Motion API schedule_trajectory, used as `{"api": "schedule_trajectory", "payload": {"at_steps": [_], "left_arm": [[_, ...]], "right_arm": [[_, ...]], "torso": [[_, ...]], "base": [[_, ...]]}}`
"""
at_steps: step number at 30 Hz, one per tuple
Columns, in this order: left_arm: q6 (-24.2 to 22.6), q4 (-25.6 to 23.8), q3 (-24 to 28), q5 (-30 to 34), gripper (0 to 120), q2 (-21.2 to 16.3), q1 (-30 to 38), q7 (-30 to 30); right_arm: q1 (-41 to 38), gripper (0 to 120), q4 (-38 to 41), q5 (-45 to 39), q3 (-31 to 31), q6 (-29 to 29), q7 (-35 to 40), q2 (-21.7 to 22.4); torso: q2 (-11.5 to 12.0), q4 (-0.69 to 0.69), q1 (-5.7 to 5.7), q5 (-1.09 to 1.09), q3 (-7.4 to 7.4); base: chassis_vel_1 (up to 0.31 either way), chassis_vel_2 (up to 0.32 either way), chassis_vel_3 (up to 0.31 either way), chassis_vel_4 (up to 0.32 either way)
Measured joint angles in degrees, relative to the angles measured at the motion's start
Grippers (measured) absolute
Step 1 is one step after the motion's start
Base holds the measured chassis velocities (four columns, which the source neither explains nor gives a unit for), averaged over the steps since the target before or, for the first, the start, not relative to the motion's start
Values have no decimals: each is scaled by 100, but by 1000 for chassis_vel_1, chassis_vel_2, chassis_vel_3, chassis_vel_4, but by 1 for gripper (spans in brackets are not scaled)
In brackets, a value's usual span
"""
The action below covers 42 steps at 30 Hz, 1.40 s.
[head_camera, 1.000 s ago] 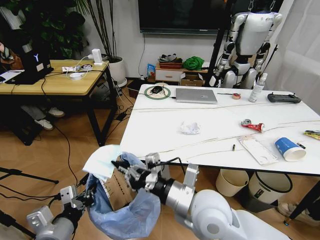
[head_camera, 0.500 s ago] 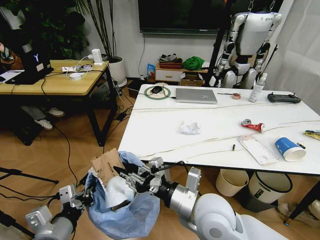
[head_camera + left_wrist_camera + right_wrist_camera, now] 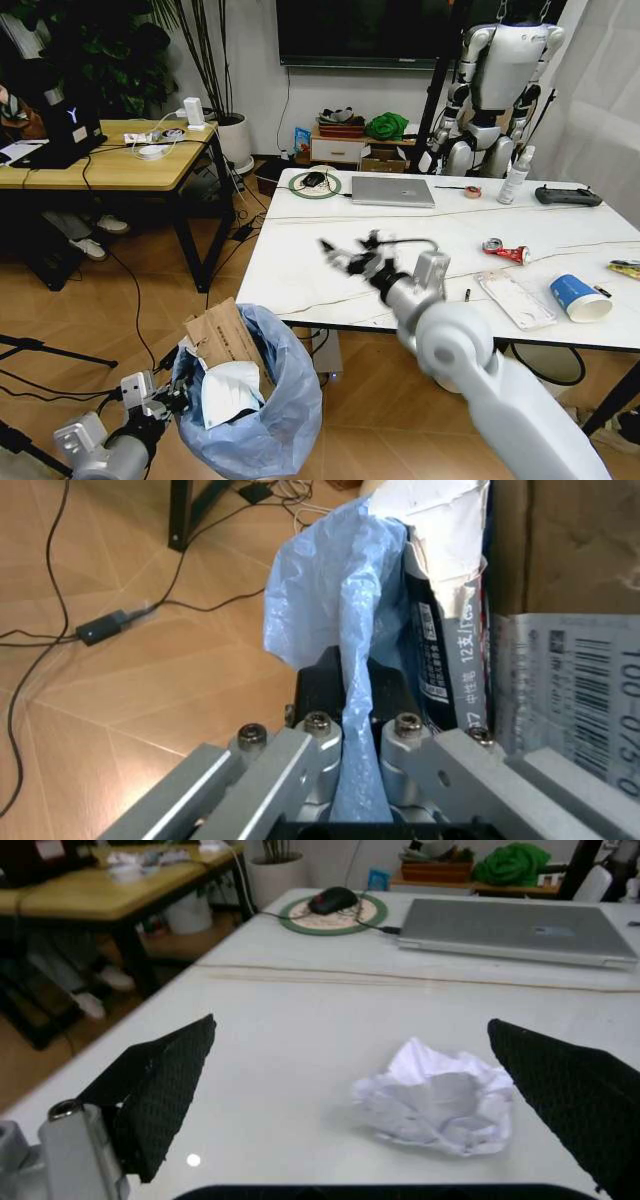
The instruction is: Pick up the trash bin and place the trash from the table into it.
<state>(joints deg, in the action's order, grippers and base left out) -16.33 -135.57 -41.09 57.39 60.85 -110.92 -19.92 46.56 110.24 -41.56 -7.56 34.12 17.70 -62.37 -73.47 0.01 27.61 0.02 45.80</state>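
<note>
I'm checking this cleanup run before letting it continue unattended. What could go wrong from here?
The right gripper is open but still short of the crumpled white paper; the light paper might skid on the table instead of being caught.

The left gripper holds the trash bin by a pinch of its bag; the thin plastic could slip or tear.

The cardboard stands above the rim and may tip out.

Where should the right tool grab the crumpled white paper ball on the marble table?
Across the middle of the crumpled white paper ball, coming from above. It is a low, loose wad lying flat on the white marble-look table, with bare tabletop on both sides for the open right tool's fingers to close in.
</note>
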Motion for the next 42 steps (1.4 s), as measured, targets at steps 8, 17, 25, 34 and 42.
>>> {"api": "schedule_trajectory", "payload": {"at_steps": [8, 17, 25, 34, 42], "left_arm": [[0, -68, -73, -15, 0, 24, -78, 0], [1, -208, -120, -172, 0, 183, -207, 12], [11, -281, -142, -307, 0, 298, -311, 30], [13, -289, -131, -354, 0, 329, -316, 36], [14, -269, -123, -342, 0, 310, -287, 39]], "right_arm": [[-715, 100, -1184, 929, -35, -468, -1981, 430], [-1096, 100, -2310, 1591, 558, -1445, -3141, 632], [-1141, 100, -2813, 2179, 747, -1825, -3301, 630], [-1134, 100, -3038, 2413, 841, -2089, -3302, 606], [-1096, 100, -3134, 2542, 920, -2222, -3285, 514]], "torso": [[0, 1, 0, -2, -1], [0, 0, 0, -1, 0], [0, 0, -1, -2, -1], [0, 1, -1, -1, -1], [-1, 1, -1, -2, -1]], "base": [[0, 0, 0, 0], [0, 0, 0, 0], [0, 0, 0, 0], [0, 0, 0, 0], [0, 0, 0, 0]]}}
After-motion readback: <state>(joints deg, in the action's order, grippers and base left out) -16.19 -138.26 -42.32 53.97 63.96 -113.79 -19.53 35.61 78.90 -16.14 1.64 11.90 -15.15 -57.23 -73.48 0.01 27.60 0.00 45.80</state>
